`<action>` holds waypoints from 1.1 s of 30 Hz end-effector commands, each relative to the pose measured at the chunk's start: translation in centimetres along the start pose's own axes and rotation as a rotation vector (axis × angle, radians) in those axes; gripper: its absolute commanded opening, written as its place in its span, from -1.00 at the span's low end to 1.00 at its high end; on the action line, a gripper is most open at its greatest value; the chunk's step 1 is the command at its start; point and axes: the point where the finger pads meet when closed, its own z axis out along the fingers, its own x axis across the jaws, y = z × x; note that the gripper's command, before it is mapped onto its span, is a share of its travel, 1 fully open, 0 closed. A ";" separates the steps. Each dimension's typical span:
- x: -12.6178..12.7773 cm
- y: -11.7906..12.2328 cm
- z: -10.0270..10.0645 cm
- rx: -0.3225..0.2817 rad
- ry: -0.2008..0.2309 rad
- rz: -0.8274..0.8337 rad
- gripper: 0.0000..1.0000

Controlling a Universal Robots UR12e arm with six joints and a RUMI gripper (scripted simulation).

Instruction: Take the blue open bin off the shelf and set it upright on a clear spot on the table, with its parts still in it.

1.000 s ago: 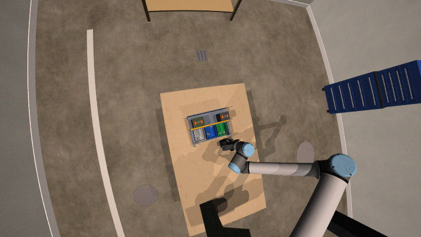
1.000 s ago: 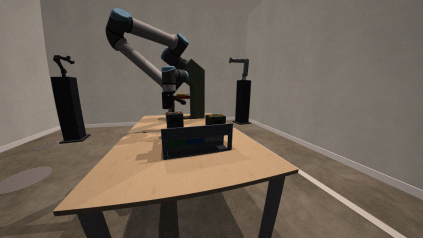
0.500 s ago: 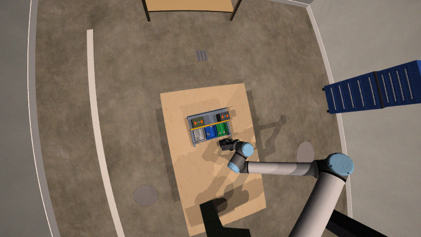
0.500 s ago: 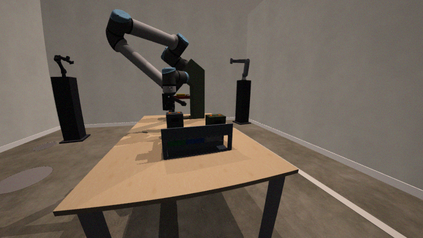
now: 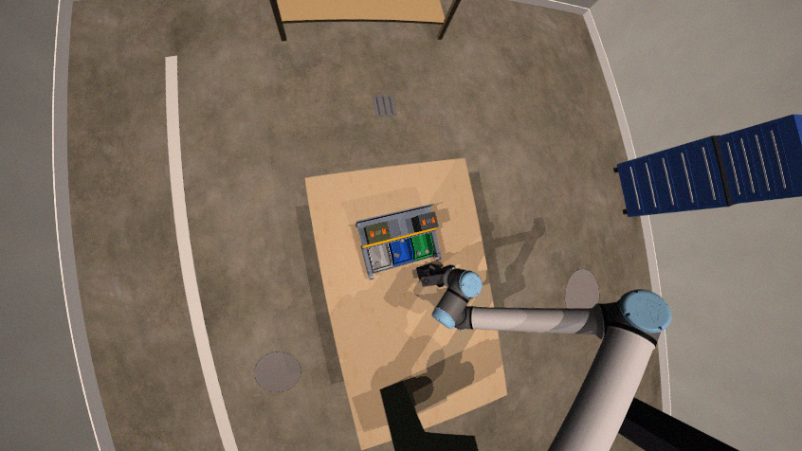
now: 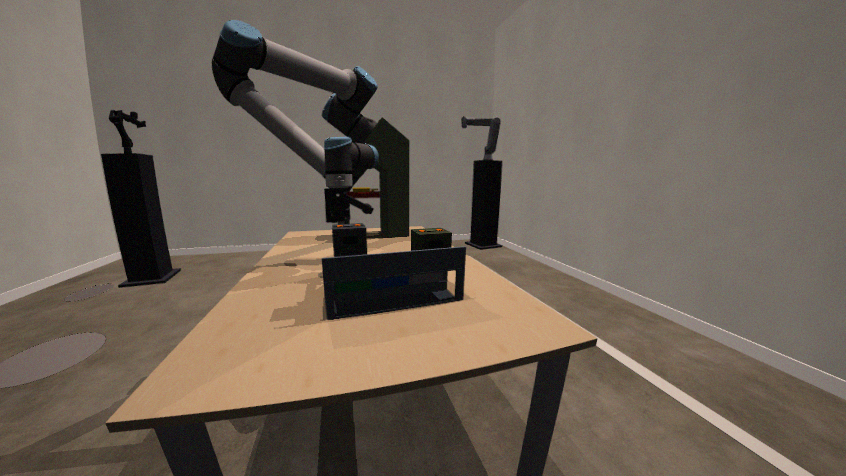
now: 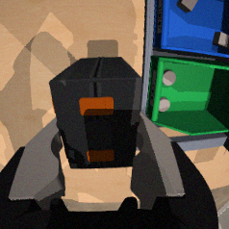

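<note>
Oddly, the two-jaw gripper is clamped on a dark grey lidded box with orange latches, held over the pale wooden table just outside the grey metal shelf unit, and not on the task's bin. The rigid blue plastic open bin sits on the shelf's lower tier, the middle of three, with a grey open bin at its 9 o'clock and a green open bin at its 3 o'clock in the top view. In that view the gripper lies at about 5 o'clock from the blue bin.

Judging by its look, the blue bin is a stiff moulded tub, light in itself, with smooth walls that could slip under a weak pinch. Its parts lie loose, so any tilt risks spilling them. The front wall or rim facing the gripper seems the sensible place to take hold, since the neighbours sit close on either side and leave little room for a side grip.

As for contents, the wrist view shows small grey blocks lying in the blue bin and two pale round pieces against the green bin's left wall. The grey bin appears to hold a pale part too, though it is too small to make out. Another closed dark box stands on the upper tier.
</note>
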 end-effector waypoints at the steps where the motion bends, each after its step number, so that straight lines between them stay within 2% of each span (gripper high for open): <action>1: 0.0 0.0 0.0 0.000 0.001 0.000 -1.00; 2: 0.0 0.0 0.0 0.000 0.001 0.000 -1.00; 3: 0.0 0.0 -0.1 0.000 0.001 0.000 0.16; 33: 0.0 0.0 -0.1 0.000 0.001 0.000 0.16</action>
